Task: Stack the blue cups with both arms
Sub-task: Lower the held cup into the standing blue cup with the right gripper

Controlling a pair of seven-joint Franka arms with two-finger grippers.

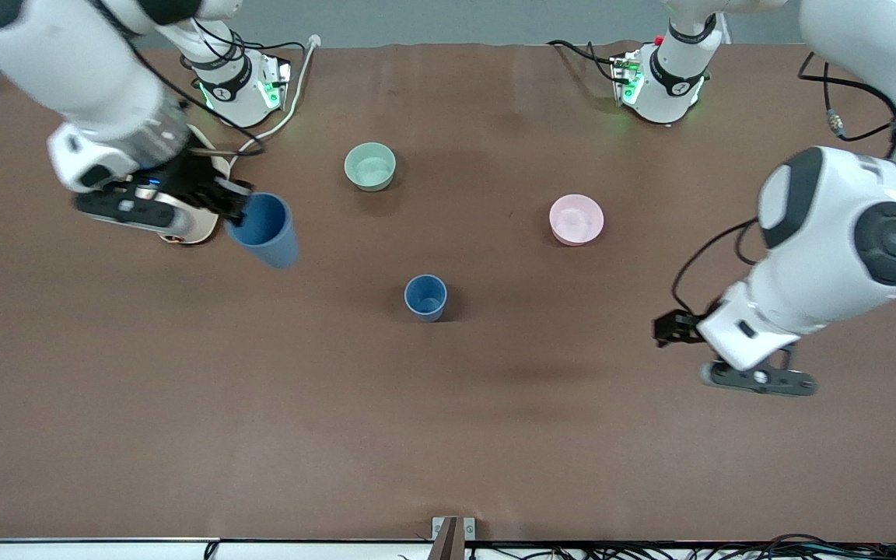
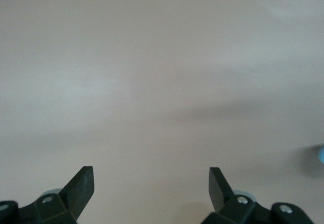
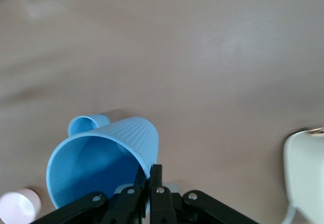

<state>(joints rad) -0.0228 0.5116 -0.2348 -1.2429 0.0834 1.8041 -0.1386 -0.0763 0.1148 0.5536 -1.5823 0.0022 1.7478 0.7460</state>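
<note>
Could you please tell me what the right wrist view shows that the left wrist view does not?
Only the right wrist view shows the right gripper shut on the rim of the held blue cup, with the second blue cup and the pink bowl on the table past it. Only the left wrist view shows the left gripper, open over bare table with nothing between its fingers. Both share the brown table.

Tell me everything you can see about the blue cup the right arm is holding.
The held blue cup is a plain matte plastic tumbler, tapered and handleless, with fine ribbing on its wall in the right wrist view. It looks empty. The right gripper pinches its rim, jaws closed on the wall. It hangs tilted above the table, toward the right arm's end, touching nothing else.
</note>
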